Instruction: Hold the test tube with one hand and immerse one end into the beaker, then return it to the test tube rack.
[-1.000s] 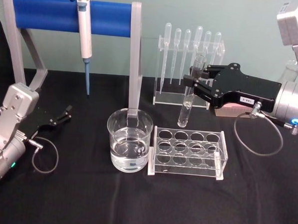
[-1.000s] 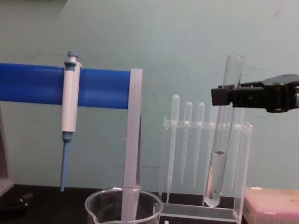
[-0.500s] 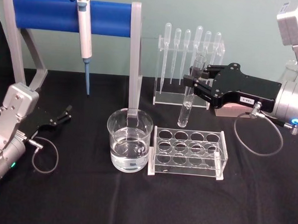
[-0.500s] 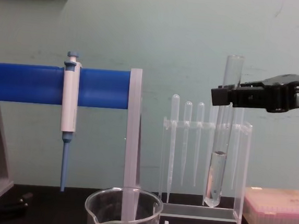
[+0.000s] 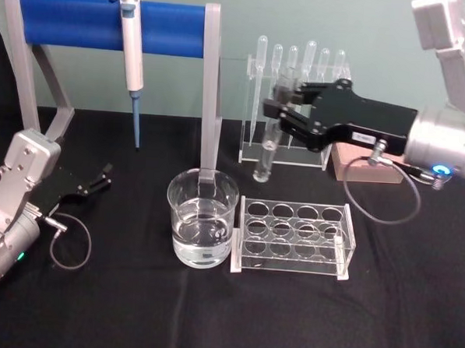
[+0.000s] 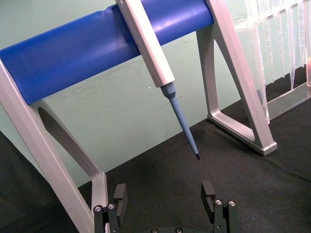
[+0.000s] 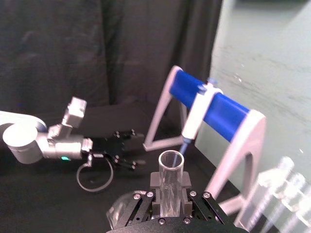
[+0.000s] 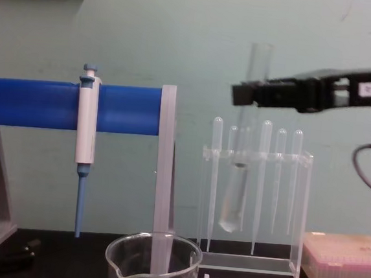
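The right claw pinches the test tube near its open top and holds it in the air above the black table, behind the beaker and toward the robot's right of it. From the chest view the test tube hangs slightly tilted, its rounded bottom above the level of the beaker rim and off to that rim's right, with the right claw reaching in from the right edge. Directly behind the tube stands the clear pipette stand with its row of pipettes. The grey post of the blue-barred frame rises just behind the beaker, and a pipettor hangs from the bar. The beaker holds clear liquid; the test tube rack sits just beside it on the robot's right. A pink box lies under the right arm. The left claw rests low at the table's left, well apart from the glassware, its fingers spread in the left wrist view
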{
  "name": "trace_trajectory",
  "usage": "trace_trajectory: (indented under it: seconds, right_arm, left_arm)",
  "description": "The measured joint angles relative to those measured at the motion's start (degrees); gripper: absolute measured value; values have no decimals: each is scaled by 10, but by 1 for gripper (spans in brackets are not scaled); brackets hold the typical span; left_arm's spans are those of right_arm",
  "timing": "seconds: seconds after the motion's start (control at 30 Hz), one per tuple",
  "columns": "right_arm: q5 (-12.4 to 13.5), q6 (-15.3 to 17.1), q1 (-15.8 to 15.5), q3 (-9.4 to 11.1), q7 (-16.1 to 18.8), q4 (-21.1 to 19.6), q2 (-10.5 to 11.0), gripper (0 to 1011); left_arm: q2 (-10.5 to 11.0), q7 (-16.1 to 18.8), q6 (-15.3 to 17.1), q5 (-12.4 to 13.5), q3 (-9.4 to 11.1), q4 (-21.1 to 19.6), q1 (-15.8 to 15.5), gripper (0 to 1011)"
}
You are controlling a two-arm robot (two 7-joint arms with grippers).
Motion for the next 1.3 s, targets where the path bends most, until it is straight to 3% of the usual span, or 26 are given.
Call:
trace_trajectory:
  seconds: [0.27,0.67,1.0,1.3]
  right_arm:
    - [5,-1,29,-34,8,2,-24,241]
    - [8,-25,39,-71,12,34,-49,241]
    - [-25,-68,26,-96,12,76,-69,241]
    - [-49,-102,10,-104,23,107,-83,241]
  left_arm:
    - [0,0,0,0,0,0,0,1000]
    - [0,0,0,0,0,0,0,1000]
    - [0,0,0,0,0,0,0,1000]
    - [0,0,0,0,0,0,0,1000]
